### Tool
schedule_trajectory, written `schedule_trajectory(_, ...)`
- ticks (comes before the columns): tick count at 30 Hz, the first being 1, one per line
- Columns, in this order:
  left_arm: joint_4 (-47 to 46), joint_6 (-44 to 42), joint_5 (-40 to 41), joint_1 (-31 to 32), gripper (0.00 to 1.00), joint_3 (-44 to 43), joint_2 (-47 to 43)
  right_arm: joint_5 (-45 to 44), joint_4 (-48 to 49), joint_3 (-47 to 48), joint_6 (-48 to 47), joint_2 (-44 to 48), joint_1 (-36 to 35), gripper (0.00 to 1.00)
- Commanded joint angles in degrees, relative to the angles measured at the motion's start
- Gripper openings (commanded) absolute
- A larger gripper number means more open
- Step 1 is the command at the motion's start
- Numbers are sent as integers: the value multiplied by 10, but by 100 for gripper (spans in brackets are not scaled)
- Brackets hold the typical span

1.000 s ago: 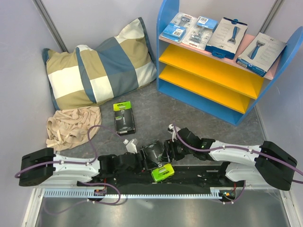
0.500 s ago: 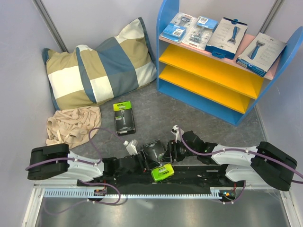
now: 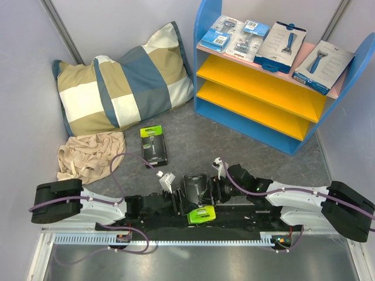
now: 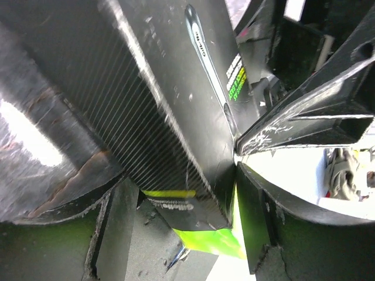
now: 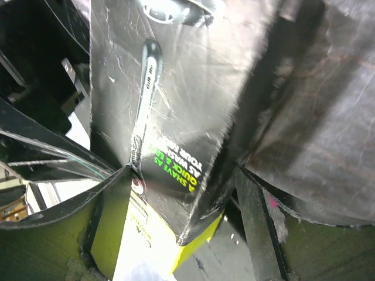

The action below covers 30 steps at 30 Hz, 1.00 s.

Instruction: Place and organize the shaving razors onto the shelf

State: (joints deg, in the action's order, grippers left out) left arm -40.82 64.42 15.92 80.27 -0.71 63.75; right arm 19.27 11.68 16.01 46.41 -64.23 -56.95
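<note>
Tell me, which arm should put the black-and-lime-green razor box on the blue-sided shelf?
Right, probably. The left gripper and right gripper both straddle the black-and-lime-green razor box, but the blue-sided shelf stands on the right arm's side, so its reach looks shorter.

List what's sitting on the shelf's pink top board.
Four razor packs: a blister pack, a second blister pack, a white box, a second white box. They hide most of the pink top board; anything beneath or behind them cannot be seen.
</note>
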Motion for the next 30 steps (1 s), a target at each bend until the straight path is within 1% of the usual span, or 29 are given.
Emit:
schedule_trajectory(1,-108,-74,-5,5,2,-10,-73,26,29,22,3,42,-23,79)
schedule_trajectory(6,-18,-83,16,5,2,-18,-159,-20,-3,29,4,90,-22,82)
schedule_trajectory(9,34,-92,14,2,2,-26,-209,-48,-10,31,6,132,-22,85)
schedule_trajectory(13,52,-93,14,2,2,-25,-250,-74,-23,34,3,166,-20,86)
schedule_trajectory(16,65,-101,10,1,2,-33,-256,-92,-40,37,-4,191,-21,89)
schedule_trajectory(18,88,-115,-6,1,2,-48,-243,-98,-45,39,-8,205,-21,89)
schedule_trajectory(20,90,-121,-16,1,2,-67,-213,-94,-49,44,-17,207,-21,90)
schedule_trajectory(22,82,-127,-27,1,6,-81,-188,-88,-49,50,-23,201,-21,89)
schedule_trajectory(23,73,-129,-30,1,9,-83,-163,-83,-47,51,-26,199,-21,89)
schedule_trajectory(24,62,-130,-31,1,18,-85,-151,-71,-44,52,-27,195,-21,89)
schedule_trajectory(26,24,-131,-31,1,29,-88,-130,-60,-32,52,-28,192,-20,88)
schedule_trajectory(27,15,-133,-27,1,45,-90,-113,-53,-28,50,-27,195,-19,86)
schedule_trajectory(28,3,-132,-23,1,52,-92,-107,-52,-25,48,-26,198,-21,86)
schedule_trajectory(29,0,-132,-14,1,56,-94,-101,-51,-23,46,-25,202,-21,86)
schedule_trajectory(30,-2,-133,-7,1,62,-94,-94,-49,-22,46,-25,212,-21,85)
